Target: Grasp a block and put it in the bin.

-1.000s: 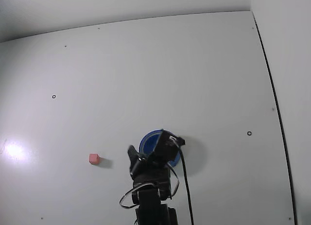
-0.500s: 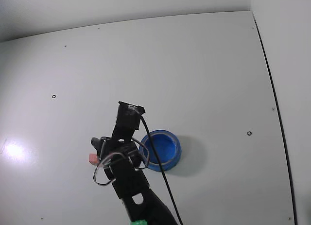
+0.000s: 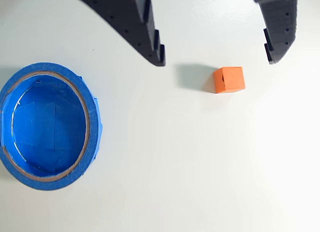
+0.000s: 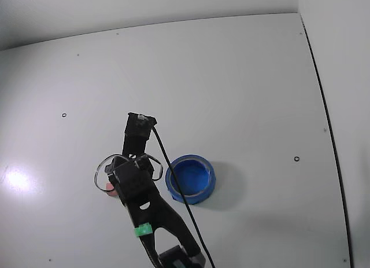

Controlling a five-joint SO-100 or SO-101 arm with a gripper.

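Small orange-red block [image 3: 229,79] lies on the table, apart from the round blue bin [image 3: 95,123].

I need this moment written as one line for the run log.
phase: approach | gripper: open, above the table, holding nothing | block: on table, between the fingers' line, untouched | bin: empty, beside

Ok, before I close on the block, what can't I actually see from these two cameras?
- Block: in the fixed view the arm covers part of it, the rest shows pink.
- Tool: in the wrist view the top edge cuts both fingers off; its height above the table is unclear.
- Bin: the wrist view's left edge clips its rim.
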